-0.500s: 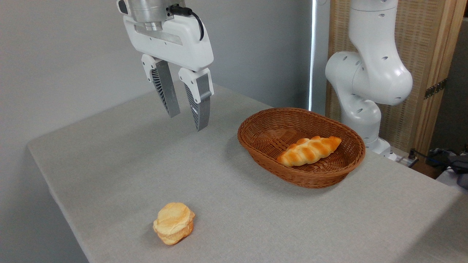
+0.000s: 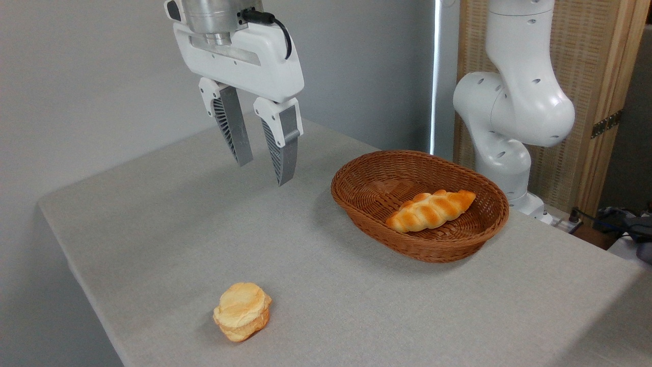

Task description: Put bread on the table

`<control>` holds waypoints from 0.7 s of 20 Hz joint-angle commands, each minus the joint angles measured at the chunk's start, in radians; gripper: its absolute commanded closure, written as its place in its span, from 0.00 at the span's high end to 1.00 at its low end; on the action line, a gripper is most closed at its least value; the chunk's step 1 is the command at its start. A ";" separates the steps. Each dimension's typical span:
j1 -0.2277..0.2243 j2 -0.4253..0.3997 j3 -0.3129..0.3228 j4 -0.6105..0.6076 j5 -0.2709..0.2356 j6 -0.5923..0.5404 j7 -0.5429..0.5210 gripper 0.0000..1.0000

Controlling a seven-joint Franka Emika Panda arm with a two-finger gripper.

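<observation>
1. A round pale-yellow layered bun (image 2: pixel 242 311) sits on the grey cloth counter (image 2: pixel 168 239), nearest the camera at about 7 o'clock in the view.
2. The braided golden bread (image 2: pixel 431 210) lies inside the brown wicker basket (image 2: pixel 377 232), at about 3 o'clock, its long axis running lower left to upper right, toward the basket's near wall.
3. The tool (image 2: pixel 265 173) hangs above the counter at about 11 o'clock, well apart from the basket and to its left, fingers pointing down, spread apart and empty.
4. Farthest back, the white arm base (image 2: pixel 509 117) stands behind the basket at about 2 o'clock.
</observation>
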 commanded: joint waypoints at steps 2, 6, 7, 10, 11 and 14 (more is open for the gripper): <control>-0.005 -0.007 0.013 0.008 -0.019 -0.016 0.020 1.00; -0.005 -0.007 0.015 0.009 -0.021 -0.016 0.020 1.00; -0.005 -0.007 0.015 0.009 -0.021 -0.016 0.020 1.00; -0.006 -0.008 0.013 0.008 -0.018 -0.016 0.020 1.00; -0.008 -0.008 0.013 0.004 -0.016 -0.016 0.020 1.00; -0.008 -0.034 0.013 -0.018 -0.016 -0.017 0.019 1.00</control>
